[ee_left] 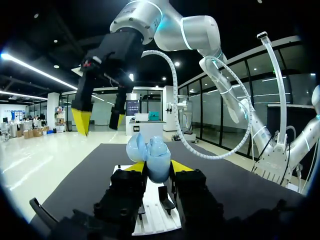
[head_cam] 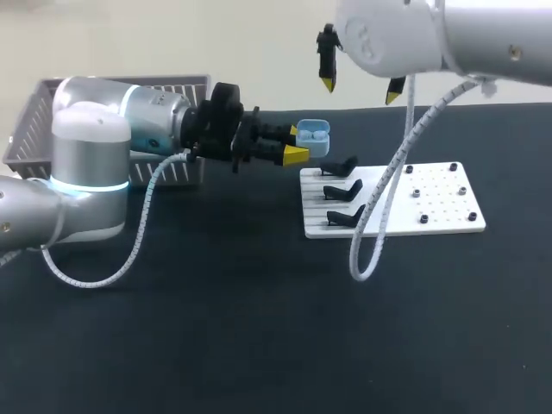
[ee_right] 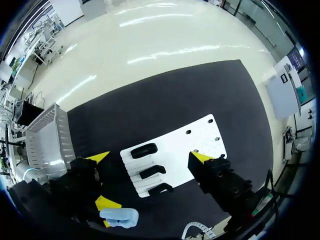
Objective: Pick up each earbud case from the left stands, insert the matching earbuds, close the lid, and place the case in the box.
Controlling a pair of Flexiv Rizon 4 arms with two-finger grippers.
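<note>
Aloft, left gripper (head_cam: 295, 143) clamped on open blue earbud case (head_cam: 314, 131), right gripper (head_cam: 361, 87) spread wide, empty.

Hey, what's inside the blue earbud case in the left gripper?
The blue earbud case, shut in the left gripper, is open; two pale earbuds seem seated inside. Anything beneath them is hidden.

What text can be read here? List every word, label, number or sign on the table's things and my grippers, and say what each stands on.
No text can be read on any of them.
earbud case, lid open, in the left gripper: plain blue, no print shows.
white board and its black stands: no label or number.
basket: no tag visible.
</note>
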